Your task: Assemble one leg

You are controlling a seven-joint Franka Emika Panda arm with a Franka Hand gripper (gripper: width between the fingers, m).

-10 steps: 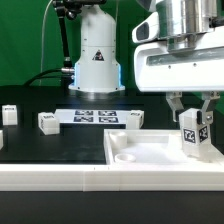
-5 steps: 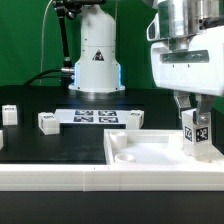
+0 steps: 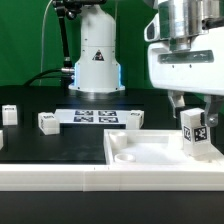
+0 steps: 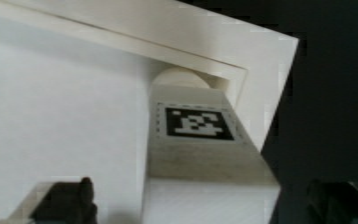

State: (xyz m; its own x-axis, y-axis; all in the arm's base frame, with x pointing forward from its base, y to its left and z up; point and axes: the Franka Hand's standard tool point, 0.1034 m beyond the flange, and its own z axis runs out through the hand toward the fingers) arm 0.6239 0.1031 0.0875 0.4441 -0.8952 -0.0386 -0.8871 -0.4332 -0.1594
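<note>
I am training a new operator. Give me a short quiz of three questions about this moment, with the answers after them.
1. True or false: the leg below the gripper lies flat on the black table.
2. Where is the marker board?
A. on the white panel
B. on the table, behind the white panel
C. between the gripper's fingers
3. Fill in: in the exterior view, the leg stands upright at the white panel's ___ end.

Key: 1 false, it stands upright at a corner of the white panel; 2 B; 3 right.
</note>
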